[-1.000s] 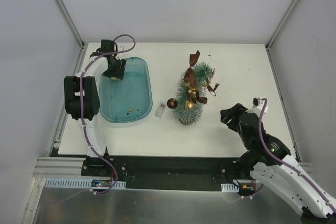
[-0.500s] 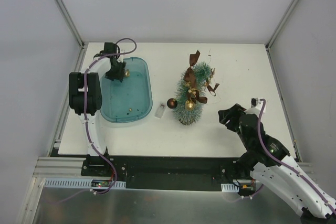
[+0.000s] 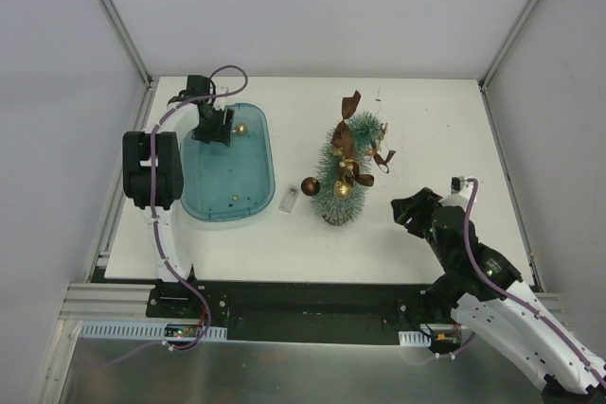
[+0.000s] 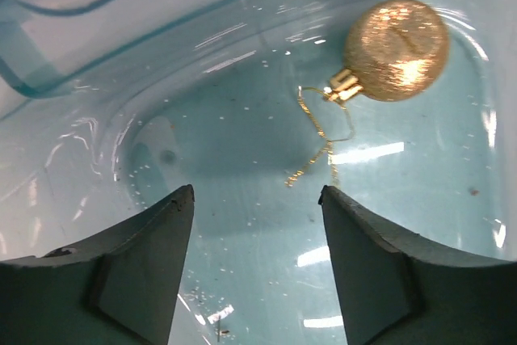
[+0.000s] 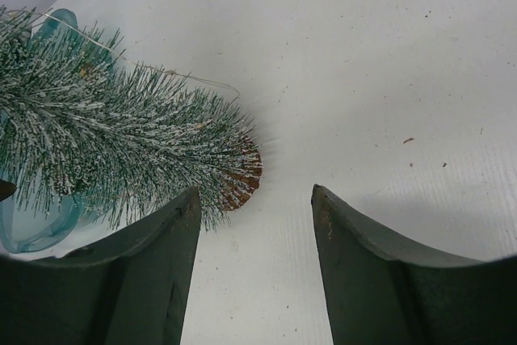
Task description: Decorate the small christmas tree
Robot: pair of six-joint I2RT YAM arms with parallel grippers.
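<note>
The small christmas tree (image 3: 343,175) stands mid-table, frosted green, with a brown ribbon and gold balls on it. Its bristles (image 5: 121,139) and brown base (image 5: 247,178) show just left of my right gripper (image 5: 254,195), which is open and empty. In the top view the right gripper (image 3: 409,210) sits to the right of the tree, apart from it. My left gripper (image 4: 257,195) is open and empty over the far end of the teal tray (image 4: 121,22). A gold glitter ball (image 4: 396,50) with a gold string loop (image 4: 323,131) lies on the tray floor ahead and right of the left gripper's fingers.
A dark red ball (image 3: 310,185) and a small clear piece (image 3: 289,200) lie on the table between the tray (image 3: 265,153) and the tree. Small ornaments (image 3: 235,200) rest at the tray's near end. The gold ball (image 3: 240,128) lies near the tray's far right wall.
The gold ball has moved right, away from the left gripper's tips, which narrowed and reopened. My right gripper has edged slightly left toward the tree.
</note>
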